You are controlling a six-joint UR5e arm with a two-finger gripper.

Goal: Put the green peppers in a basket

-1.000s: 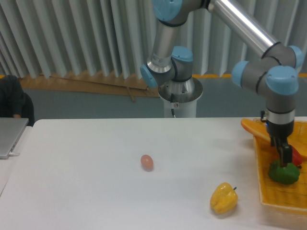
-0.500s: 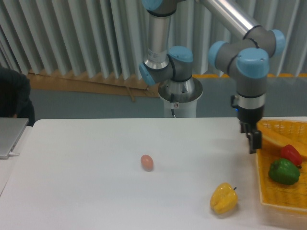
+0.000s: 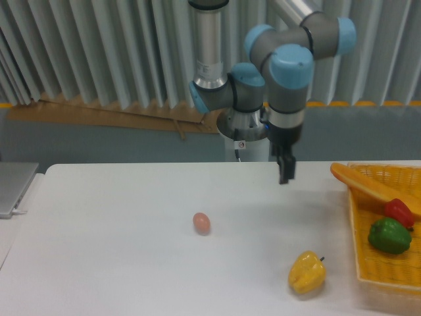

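The dark-green bell pepper (image 3: 389,236) lies inside the yellow-orange mesh basket (image 3: 381,273) at the table's right edge, next to a small red pepper (image 3: 400,212). My gripper (image 3: 285,175) hangs above the table's back middle, well left of the basket and clear of everything. It holds nothing. Its fingers point down and look close together, but I cannot tell whether they are open or shut.
A yellow pepper (image 3: 306,272) sits on the white table near the front, left of the basket. A brown egg (image 3: 201,222) lies at mid-table. A long orange vegetable (image 3: 366,185) rests on the basket's back rim. A grey laptop (image 3: 12,187) is at the far left.
My gripper let go of the green pepper in the basket, rose, and swung left away from the basket to above the table's back middle. The pepper stays in the basket.
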